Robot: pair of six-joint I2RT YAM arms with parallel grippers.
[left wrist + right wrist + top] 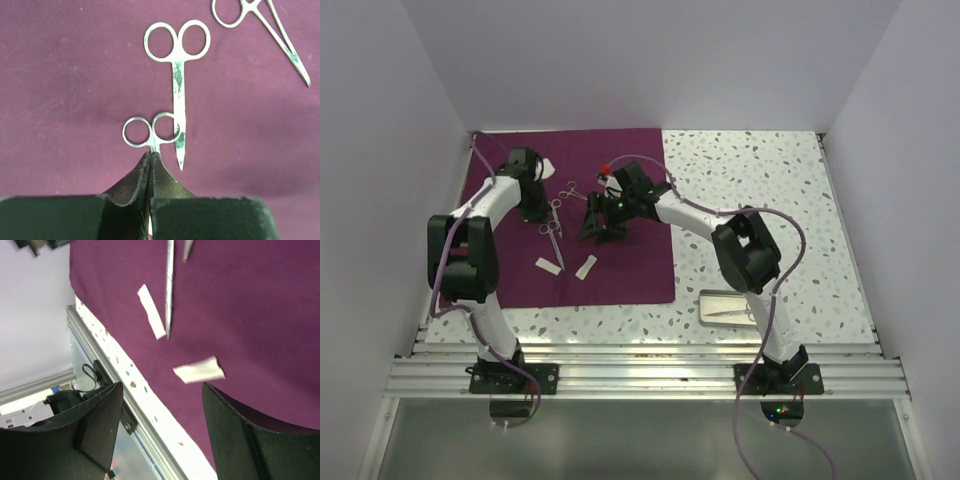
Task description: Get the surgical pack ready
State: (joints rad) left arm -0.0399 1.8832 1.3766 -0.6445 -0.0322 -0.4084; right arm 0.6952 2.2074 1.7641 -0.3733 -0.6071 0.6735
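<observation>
Steel tray sat nearest the bases, on the bare table by the right arm's foot and clear of the purple cloth; couldn't tell what, if anything, was in it. Everything else in the pack lay out on the cloth, so any carry to the tray had to cross the cloth edge, with a drop risk on the way. Next out, the right gripper hung with fingers spread and holding nothing, and the near gauze pad lay just ahead of the gap, with the second gauze pad beyond it. Gauze was thin and flat, so a pinch there could have bunched cloth in with it or just skidded the pad. Further out, the left gripper was shut on nothing above the shank of the small scissors, just below the rings. Narrow steel like that looked likely to swivel or slip on a lift. The larger scissors had its blade across the edge of the small pair's right ring; couldn't tell which was on top, so a lift might have dragged or flicked it. The forceps lay farthest out, apart. Both wrists were close over the same patch, so a clash was possible.
</observation>
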